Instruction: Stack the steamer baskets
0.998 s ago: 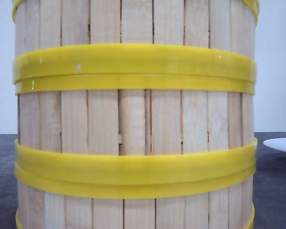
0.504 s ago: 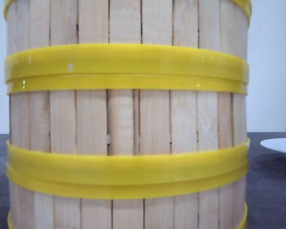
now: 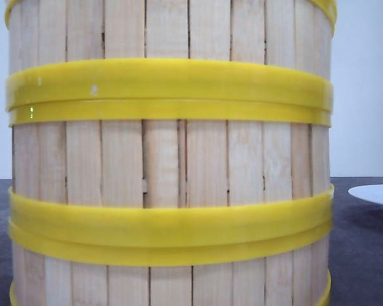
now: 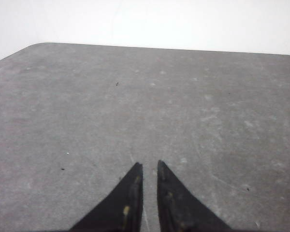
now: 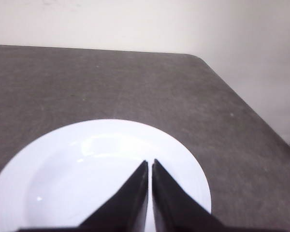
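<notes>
- The steamer baskets (image 3: 169, 159) already stand stacked upright near the bench's front edge, filling the front view.
- My left tool (image 4: 149, 169) is closed, empty, over bare grey bench (image 4: 87, 106).
- My right tool (image 5: 150, 166) is closed, empty, above the white plate (image 5: 63, 179) near the bench's right edge.
- Neither wrist view shows the baskets; I cannot tell which arm is nearer.

steamer baskets (image 3: 169, 159) | fill most of the front view, centre-left, cut off at top and bottom | upright, stacked one on another (at least three tiers, count uncertain) | pale vertical wooden slats, narrow dark gaps | thick bright yellow rims meet in two double bands, upper and lower frame
</notes>
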Action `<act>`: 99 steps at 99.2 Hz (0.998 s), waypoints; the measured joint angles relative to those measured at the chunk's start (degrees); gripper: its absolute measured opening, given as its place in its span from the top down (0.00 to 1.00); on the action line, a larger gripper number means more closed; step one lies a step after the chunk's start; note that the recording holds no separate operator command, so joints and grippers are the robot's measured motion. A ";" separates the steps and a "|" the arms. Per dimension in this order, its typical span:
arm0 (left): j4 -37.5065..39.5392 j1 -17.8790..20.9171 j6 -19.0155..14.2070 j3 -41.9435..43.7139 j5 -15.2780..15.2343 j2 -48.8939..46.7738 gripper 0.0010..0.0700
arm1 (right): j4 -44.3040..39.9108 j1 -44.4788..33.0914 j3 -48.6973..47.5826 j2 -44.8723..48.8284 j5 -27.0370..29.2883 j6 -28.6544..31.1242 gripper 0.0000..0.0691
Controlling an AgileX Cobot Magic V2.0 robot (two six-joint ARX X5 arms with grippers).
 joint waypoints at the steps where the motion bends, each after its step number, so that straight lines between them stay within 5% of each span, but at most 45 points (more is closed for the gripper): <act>1: 0.00 0.00 0.00 0.00 0.00 0.00 0.97 | 0.00 -0.02 -0.22 -0.24 0.00 0.02 0.99; 99: 0.00 0.00 0.00 0.00 0.00 0.00 0.97 | 0.17 0.00 -4.22 -4.59 -1.86 0.42 0.99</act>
